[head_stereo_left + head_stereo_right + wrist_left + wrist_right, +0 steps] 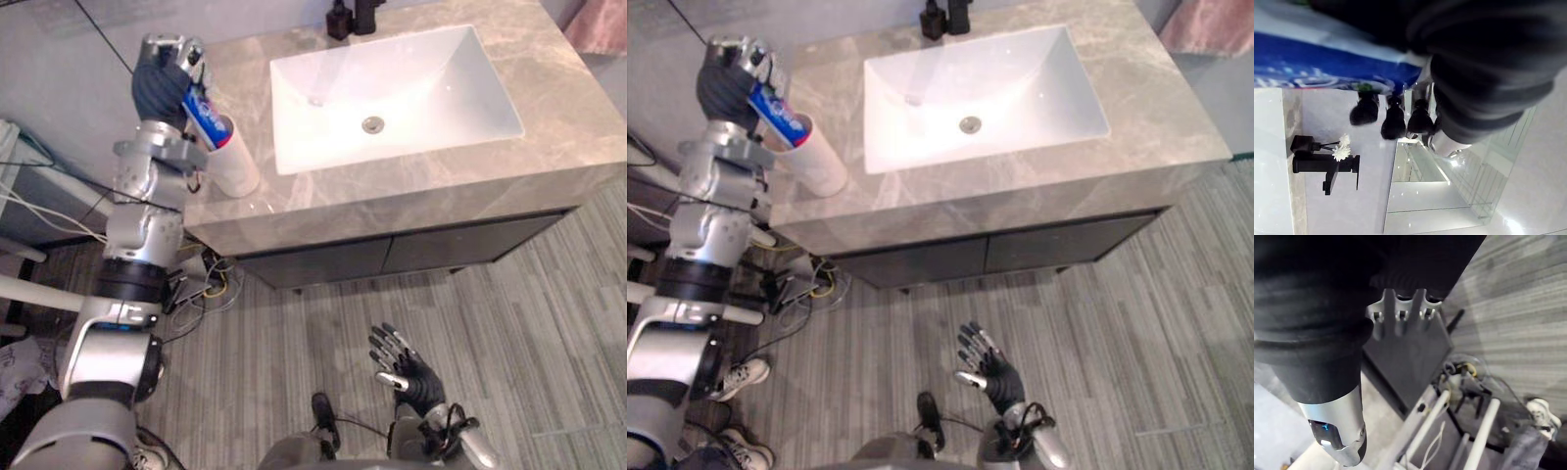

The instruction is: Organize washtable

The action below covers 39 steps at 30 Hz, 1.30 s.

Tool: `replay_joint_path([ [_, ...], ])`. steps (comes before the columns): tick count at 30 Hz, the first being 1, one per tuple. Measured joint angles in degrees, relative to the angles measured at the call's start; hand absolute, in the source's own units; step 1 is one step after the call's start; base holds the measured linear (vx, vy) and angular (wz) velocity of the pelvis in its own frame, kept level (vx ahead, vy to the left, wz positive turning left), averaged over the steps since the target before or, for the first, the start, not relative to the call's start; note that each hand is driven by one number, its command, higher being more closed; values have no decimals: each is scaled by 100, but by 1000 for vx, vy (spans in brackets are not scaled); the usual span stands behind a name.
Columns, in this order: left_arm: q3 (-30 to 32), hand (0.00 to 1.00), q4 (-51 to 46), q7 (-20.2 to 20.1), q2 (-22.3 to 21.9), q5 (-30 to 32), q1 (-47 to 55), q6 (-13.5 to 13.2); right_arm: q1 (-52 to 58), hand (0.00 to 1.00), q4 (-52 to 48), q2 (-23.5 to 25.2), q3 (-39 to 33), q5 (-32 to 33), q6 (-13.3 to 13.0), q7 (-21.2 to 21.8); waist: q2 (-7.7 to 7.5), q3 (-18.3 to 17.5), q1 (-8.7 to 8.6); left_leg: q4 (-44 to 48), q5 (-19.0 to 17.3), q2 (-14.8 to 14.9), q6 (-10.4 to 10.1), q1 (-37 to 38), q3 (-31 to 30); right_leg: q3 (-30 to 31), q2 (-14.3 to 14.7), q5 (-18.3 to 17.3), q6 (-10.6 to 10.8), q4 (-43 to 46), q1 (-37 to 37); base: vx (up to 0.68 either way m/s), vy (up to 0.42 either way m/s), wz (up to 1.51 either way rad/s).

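Nearest in the left eye view, the empty right hand [404, 364] spreads its fingers above the floor [519, 323]; the left hand [162, 86] grips a toothpaste tube [207, 118], its end in a white cup [235, 162] on the surface [411, 186] beside the sink [392, 88]. Left wrist view adds a black tap [1322, 164].

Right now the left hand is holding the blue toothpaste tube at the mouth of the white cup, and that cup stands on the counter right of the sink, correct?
Not quite: the white cup stands on the counter left of the sink, not right, as the left eye view shows. The left hand does hold the blue toothpaste tube at the cup's mouth.
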Motion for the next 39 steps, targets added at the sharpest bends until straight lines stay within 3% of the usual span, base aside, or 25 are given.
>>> replay_joint_path([
  [15, -131, 0, 8, -16, 10, 48, 0, 26, 40, 0, 56, 95, 8, -2, 0, 128, -75, -46, 7, 10, 1, -2, 0, 73, -4, -3, -2, 8, -4, -11, 83, 0, 0, 0],
  [28, -152, 0, 70, -18, 68, 57, -153, 25, 61, 0, 217, 114, 12, -3, 6, 129, -90, -366, 15, 21, 5, -3, 1, 146, -48, -52, -7, 15, -12, -17, 189, -14, -5, 1],
  [35, -153, 0, 244, -25, 716, 59, -820, 3, 59, 0, 217, 116, 26, -2, 6, 132, -71, -465, 23, 21, 6, -15, 1, 286, -91, -93, -17, 16, -11, -30, 354, -14, -3, 3],
  [39, -152, 0, 262, -42, 1052, 57, -1044, -82, 114, 0, 217, 100, 28, -2, 5, 136, 46, -605, 34, 20, 7, -28, 2, 337, -158, -157, -30, 15, -10, -41, 449, -18, -5, 8],
])
